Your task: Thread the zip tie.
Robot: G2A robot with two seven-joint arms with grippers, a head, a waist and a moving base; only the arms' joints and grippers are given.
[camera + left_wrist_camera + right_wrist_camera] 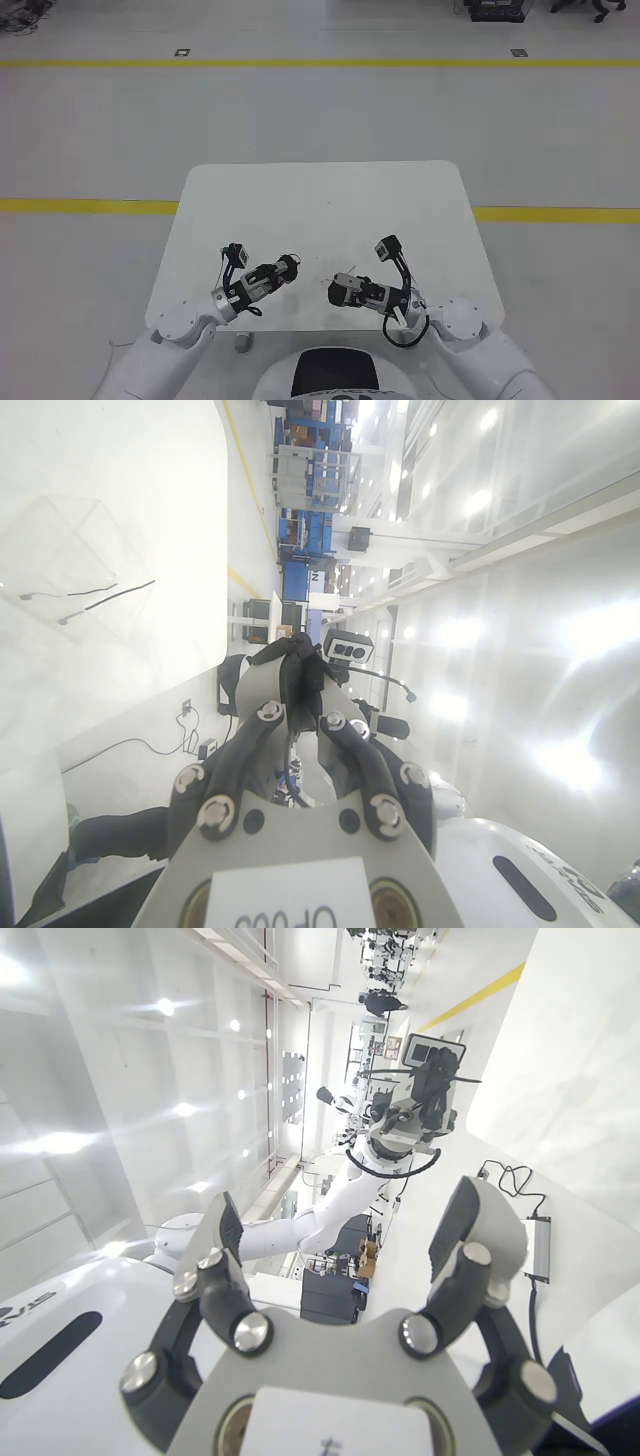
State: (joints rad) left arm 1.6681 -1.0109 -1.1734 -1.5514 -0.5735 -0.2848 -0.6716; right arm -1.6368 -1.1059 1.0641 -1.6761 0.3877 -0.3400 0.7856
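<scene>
My left gripper [294, 264] hovers low over the table's front left part, shut on a thin black zip tie [467, 1078] that sticks out sideways past its fingers. In the left wrist view its black pads [300, 660] are pressed together. Facing it a short way off is my right gripper [336, 292], open, with its fingers [225, 1223] wide apart and nothing between them [345, 1223]. Two more thin dark zip ties [107, 594] lie on the table farther out.
The white table [320, 200] has rounded corners and bare room toward its far side. A faint transparent sheet [75, 545] lies under the loose zip ties. Cables and a power box [537, 1248] sit on the floor beside the table.
</scene>
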